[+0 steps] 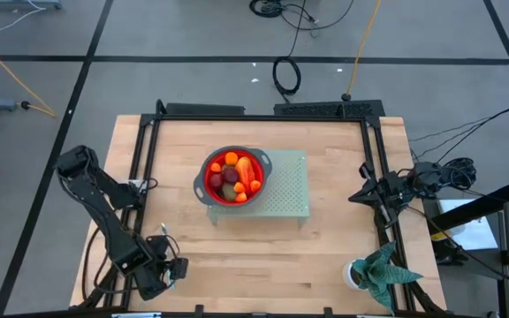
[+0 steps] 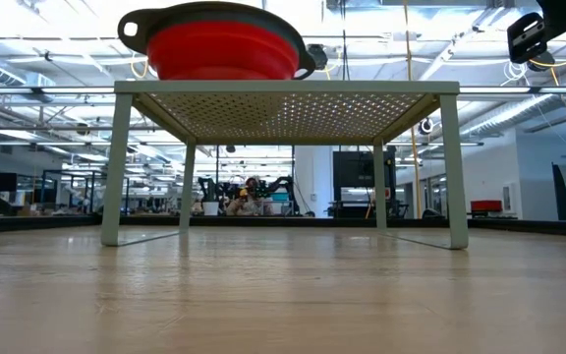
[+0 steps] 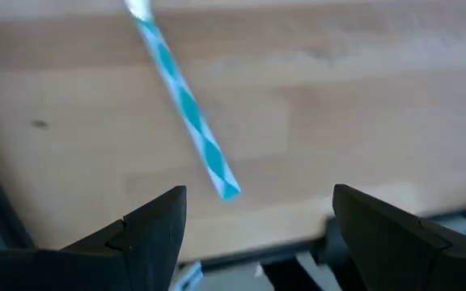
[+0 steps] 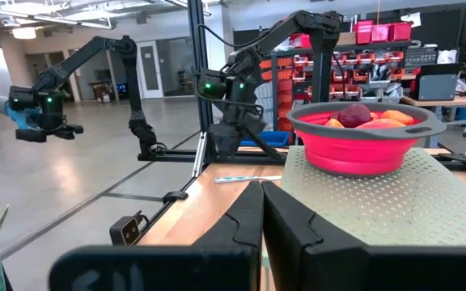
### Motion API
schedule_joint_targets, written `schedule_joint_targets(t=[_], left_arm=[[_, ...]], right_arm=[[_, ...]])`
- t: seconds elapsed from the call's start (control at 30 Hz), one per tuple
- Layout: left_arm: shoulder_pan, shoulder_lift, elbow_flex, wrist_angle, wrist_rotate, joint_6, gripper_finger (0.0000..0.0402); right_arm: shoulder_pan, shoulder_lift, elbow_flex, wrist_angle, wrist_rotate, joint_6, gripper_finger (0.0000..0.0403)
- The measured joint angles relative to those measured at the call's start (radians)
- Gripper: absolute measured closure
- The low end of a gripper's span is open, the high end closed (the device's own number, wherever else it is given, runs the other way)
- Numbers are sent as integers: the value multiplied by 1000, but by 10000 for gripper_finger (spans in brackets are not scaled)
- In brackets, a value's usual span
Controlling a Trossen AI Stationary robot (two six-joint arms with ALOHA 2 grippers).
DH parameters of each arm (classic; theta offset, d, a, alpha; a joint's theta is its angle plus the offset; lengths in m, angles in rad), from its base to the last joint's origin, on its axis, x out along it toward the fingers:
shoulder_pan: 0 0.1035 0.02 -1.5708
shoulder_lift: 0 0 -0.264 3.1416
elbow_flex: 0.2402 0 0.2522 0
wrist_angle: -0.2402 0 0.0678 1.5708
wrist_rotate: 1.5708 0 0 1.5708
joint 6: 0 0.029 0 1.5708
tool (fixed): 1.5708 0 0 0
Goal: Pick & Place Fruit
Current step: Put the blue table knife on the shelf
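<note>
Fruit [image 1: 234, 177] sits in the red colander [image 1: 208, 183], both arms off to the sides.
The colander stands on the green perforated stand [image 1: 285, 190] mid-table [image 1: 325, 256]. Left gripper [image 3: 257, 222] is at the table's near-left corner, jaws wide apart, nothing between them, a utensil with a teal-white patterned handle [image 3: 186, 105] lying on the wood just ahead. Right gripper [image 4: 262, 212] is at the right edge, fingers pressed together, empty. Potted plant [image 1: 380, 276] is at the near-right corner.
</note>
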Motion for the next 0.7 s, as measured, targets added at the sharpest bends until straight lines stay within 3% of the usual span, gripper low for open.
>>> schedule_joint_targets(t=[0.23,0.7], left_arm=[[0,0,-2,-104,0,-71,94],[44,98,-71,-52,96,-109,94]], right_arm=[[0,0,0,0,0,0,403],[0,0,0,0,0,0,403]])
